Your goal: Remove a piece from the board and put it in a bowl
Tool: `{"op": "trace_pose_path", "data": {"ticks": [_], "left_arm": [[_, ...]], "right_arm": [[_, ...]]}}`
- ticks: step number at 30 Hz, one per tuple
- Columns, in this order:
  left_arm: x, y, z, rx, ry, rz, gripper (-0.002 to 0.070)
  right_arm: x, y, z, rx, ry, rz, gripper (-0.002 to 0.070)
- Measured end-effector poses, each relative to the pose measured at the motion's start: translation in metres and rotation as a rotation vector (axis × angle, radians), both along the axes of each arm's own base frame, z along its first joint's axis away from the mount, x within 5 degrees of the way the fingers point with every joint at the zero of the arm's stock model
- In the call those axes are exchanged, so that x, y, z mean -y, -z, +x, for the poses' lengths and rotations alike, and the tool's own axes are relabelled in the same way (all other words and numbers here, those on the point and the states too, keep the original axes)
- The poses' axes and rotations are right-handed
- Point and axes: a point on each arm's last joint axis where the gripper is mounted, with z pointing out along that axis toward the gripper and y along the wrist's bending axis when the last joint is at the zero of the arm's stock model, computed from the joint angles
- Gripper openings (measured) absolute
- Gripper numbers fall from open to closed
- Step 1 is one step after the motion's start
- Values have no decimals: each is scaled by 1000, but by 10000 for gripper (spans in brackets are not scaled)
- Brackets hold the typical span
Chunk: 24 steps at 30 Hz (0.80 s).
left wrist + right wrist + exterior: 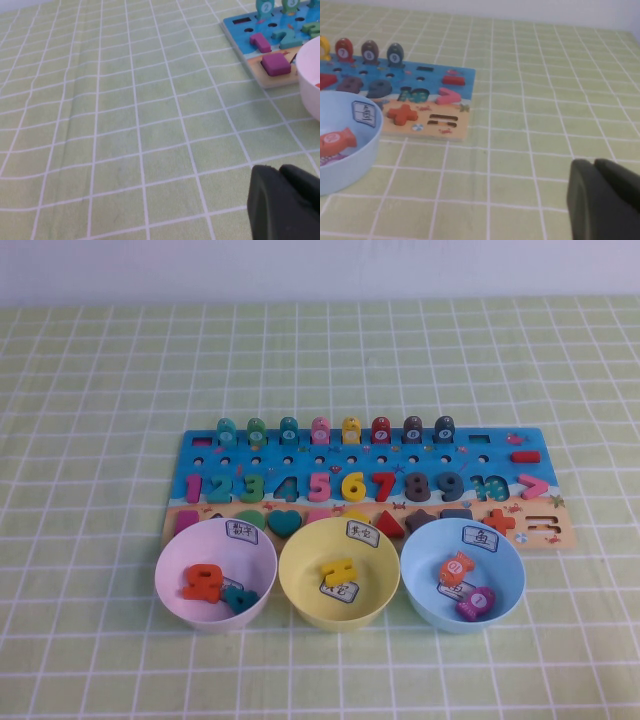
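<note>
Left gripper is hanging low over bare surface, off the left end of the board. Fingers are looking pressed together, holding nothing. Neither arm is showing in the high view.

Reading the orange "10" piece as already lying in the pink bowl, tilted against a teal piece. The "10" recess near the board's right end is showing only teal print, so I'm judging the drop as done.

Handling guess: the piece is looking light, stiff and flat, with smooth painted faces, so probably a bit slippery. If I'm regrasping, I'm pinching across the two digits at the join, on the edges.

Yellow bowl and light blue bowl are sitting further right, each holding other pieces.

Right gripper is parking closed and empty over bare surface, off the board's right end.
</note>
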Motion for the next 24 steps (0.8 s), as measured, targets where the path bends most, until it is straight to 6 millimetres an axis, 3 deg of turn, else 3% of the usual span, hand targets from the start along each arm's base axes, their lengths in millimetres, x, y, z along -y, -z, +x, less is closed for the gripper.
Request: {"op": "trace_pose_path", "data": {"ticks": [7,24], "left_arm": [[0,0,0,0,0,0,-5],[0,0,0,0,0,0,-5]], "right_arm": [[2,7,-2,-78,43,35,-18],[2,7,-2,-82,43,35,-18]]}}
